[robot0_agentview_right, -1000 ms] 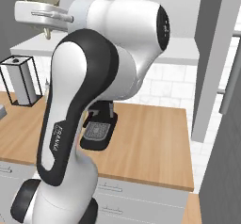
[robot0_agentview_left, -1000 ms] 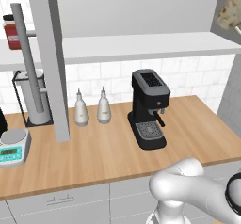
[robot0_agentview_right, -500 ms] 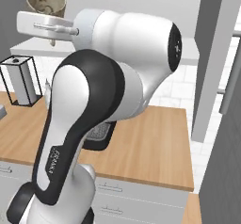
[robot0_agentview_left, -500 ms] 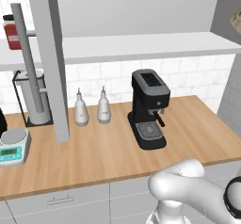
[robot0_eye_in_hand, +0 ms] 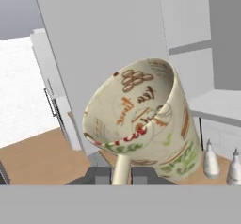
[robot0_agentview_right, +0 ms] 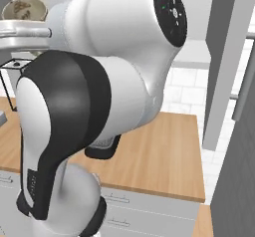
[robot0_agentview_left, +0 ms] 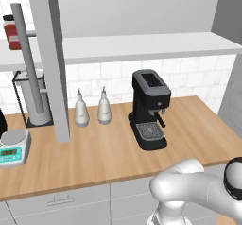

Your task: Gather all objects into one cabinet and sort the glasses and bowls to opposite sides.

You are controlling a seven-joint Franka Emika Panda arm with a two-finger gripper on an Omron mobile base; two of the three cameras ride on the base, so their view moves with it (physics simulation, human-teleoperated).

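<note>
My gripper (robot0_eye_in_hand: 121,176) is shut on the handle of the beige mug (robot0_eye_in_hand: 141,117), which carries printed patterns and is tipped with its mouth toward the hand camera. In the right base view the same mug (robot0_agentview_right: 22,9) rides high at the top left, above my outstretched white hand. The wall cabinet's thick white shelf board (robot0_agentview_left: 142,47) runs above the counter, with a grey upright panel (robot0_agentview_left: 52,54) at its left and a darker panel (robot0_agentview_left: 229,11) at the right. A small red container with a dark top (robot0_agentview_left: 12,30) stands on the shelf left of the upright.
A black coffee machine (robot0_agentview_left: 150,108) and two white spouted bottles (robot0_agentview_left: 92,108) stand on the wooden counter (robot0_agentview_left: 104,158). A small scale (robot0_agentview_left: 14,146) and a grey canister in a wire frame (robot0_agentview_left: 33,96) are at the left. My arm (robot0_agentview_right: 109,91) blocks much of the right base view.
The mug has slid off the upper right edge of the left base view. In the right base view the arm has swung closer, and the mug sits lower and further left.
</note>
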